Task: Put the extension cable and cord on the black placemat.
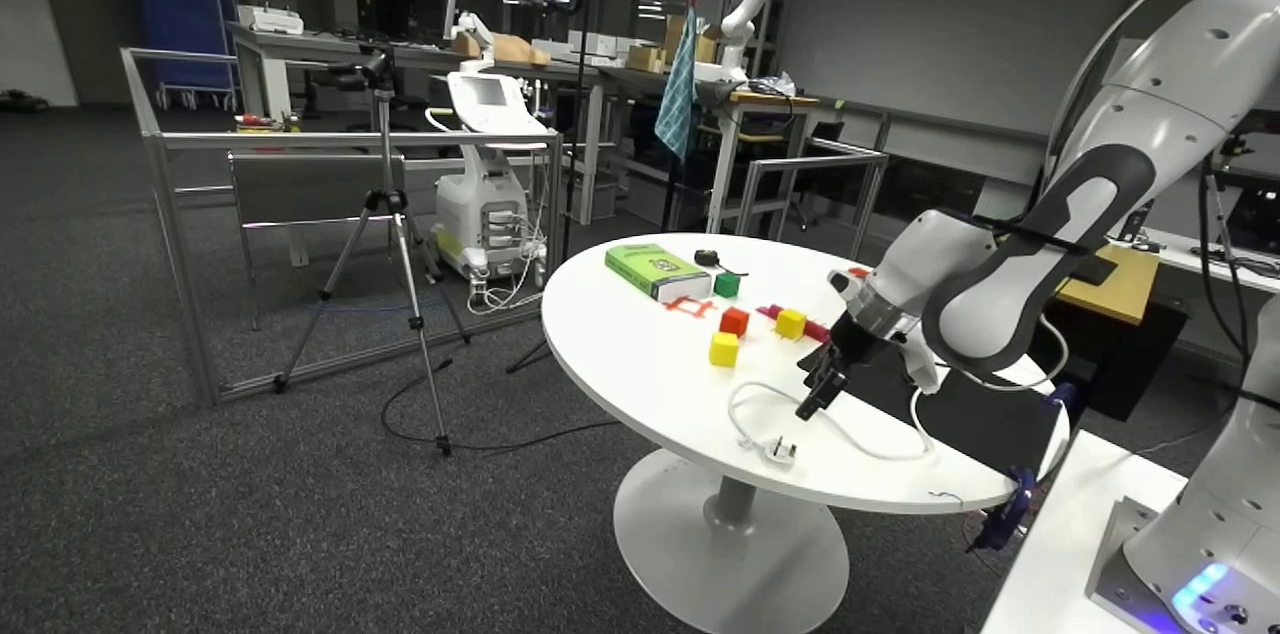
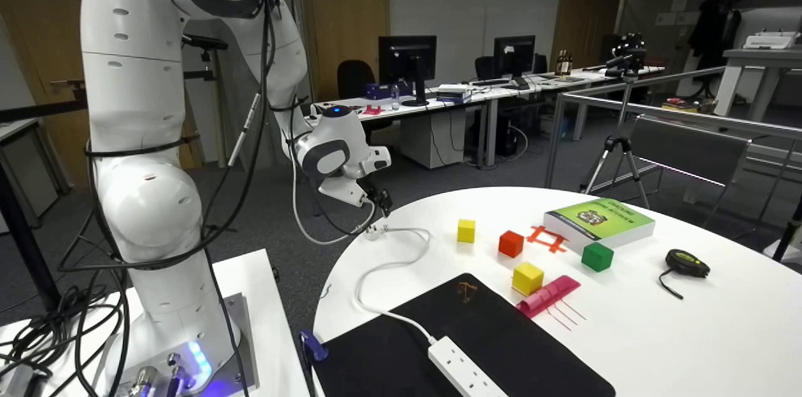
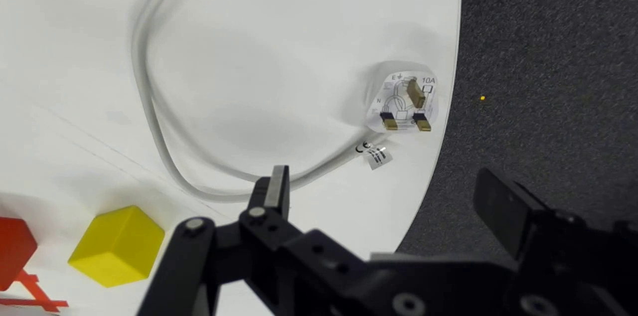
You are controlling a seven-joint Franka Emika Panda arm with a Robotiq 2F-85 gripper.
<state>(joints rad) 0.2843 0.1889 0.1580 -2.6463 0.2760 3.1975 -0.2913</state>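
White tabletop (image 1: 630, 344) holds a book (image 1: 658, 272) and blocks (image 1: 734, 322), all apart from the cable (image 3: 140, 59), fingers (image 3: 501, 211) spread above.

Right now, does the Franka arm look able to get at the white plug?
Probably yes: the jaws stand open, and in the wrist view nothing covers the plug, lying near the edge of the table.

In an exterior view the gripper (image 1: 814, 401) points down at the extension cable (image 1: 895, 457) (touching or not, I can't tell). The cable's plug (image 1: 780, 453) lies pins up just inside the near edge of the round white table (image 1: 640, 364); from there the cable curves toward the right edge, where the black placemat (image 1: 985, 426) lies, partly behind the arm (image 1: 1160, 109). A green book (image 1: 655, 266) sits near the far left edge, with a yellow block (image 1: 724, 349) between it and the plug.
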